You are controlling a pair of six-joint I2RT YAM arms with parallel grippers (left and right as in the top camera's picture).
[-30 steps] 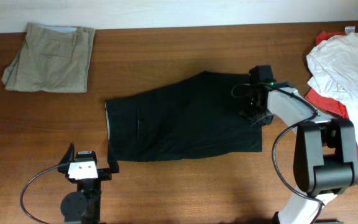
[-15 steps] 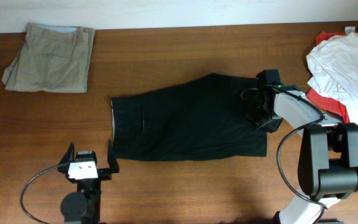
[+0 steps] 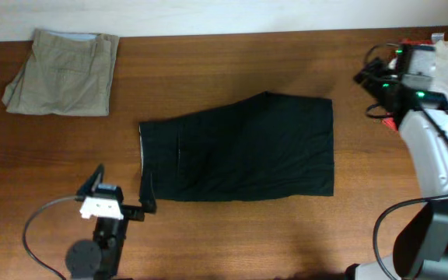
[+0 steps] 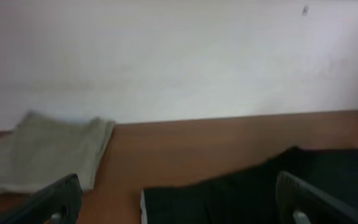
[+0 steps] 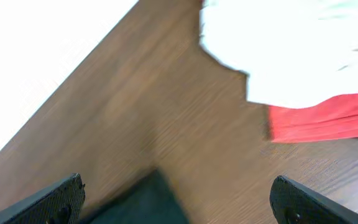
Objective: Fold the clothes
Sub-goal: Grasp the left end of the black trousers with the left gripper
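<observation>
Two hands: left hand and right hand, both spread wide, empty.
Item: flat black fabric shorts, frame centre, on brown wooden surface.
Risk: a shallow hem pinch could slip, bunching the fold.

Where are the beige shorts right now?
In the overhead view, the beige shorts lie folded at the far-left corner of the table, well apart from the black shorts spread at its middle.
</observation>
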